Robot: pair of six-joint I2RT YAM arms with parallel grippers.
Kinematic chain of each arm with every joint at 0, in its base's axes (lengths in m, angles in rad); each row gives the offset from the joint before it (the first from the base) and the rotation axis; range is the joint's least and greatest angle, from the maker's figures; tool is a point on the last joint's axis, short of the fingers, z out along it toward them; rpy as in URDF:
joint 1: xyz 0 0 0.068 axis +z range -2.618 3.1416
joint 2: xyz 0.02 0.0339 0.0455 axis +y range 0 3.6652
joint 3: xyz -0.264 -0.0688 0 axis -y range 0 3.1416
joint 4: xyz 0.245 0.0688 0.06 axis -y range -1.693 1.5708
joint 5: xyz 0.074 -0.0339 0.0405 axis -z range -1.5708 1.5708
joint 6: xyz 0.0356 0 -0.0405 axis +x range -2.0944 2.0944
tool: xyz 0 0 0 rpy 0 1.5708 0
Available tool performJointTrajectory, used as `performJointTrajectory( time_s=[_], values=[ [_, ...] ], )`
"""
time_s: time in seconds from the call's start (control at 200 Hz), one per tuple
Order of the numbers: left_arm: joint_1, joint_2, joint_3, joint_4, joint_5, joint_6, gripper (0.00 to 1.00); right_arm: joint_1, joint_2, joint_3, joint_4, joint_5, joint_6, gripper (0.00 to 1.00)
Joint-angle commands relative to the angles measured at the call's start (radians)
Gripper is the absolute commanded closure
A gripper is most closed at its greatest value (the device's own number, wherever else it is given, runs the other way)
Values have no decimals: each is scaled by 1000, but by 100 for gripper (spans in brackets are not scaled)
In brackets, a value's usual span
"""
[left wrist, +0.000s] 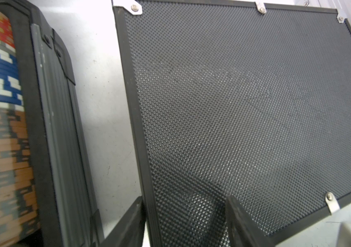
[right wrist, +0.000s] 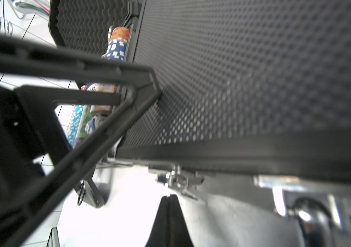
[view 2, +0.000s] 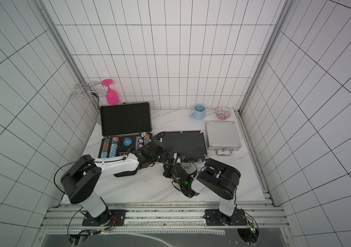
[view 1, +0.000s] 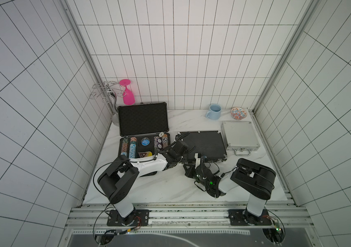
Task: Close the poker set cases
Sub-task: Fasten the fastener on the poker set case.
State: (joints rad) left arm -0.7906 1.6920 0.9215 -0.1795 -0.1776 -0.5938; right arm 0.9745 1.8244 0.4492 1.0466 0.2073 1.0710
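The large dark-grey case (view 1: 142,119) stands open at the left, its foam lid upright and rows of chips (view 1: 130,147) in its base. In the middle lies the medium black case (view 1: 206,144) (left wrist: 234,107) with its lid down. The small silver case (view 1: 239,134) lies shut at the right. My left gripper (view 1: 180,148) (left wrist: 183,222) is open, its jaws straddling the black case's left edge low over the lid. My right gripper (view 1: 199,159) (right wrist: 170,196) is shut and empty, just in front of the black case's front latch (right wrist: 176,177).
A light blue mug (view 1: 214,111) and a patterned bowl (view 1: 238,113) stand at the back right. A pink glass (view 1: 127,94) hangs upside down on a wire rack (view 1: 104,92) at the back left. Tiled walls close in three sides of the marble table (view 1: 170,186).
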Motion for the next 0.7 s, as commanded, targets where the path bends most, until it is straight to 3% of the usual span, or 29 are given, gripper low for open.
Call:
performJointTrajectory(
  time_s=[0.0,0.695],
  values=[
    [-15,118,-116,-469,112,46,42,-23,28,37,-31,30,48,97],
    [-15,109,-127,-463,119,43,42,-76,81,-19,-19,37,137,97]
  ],
)
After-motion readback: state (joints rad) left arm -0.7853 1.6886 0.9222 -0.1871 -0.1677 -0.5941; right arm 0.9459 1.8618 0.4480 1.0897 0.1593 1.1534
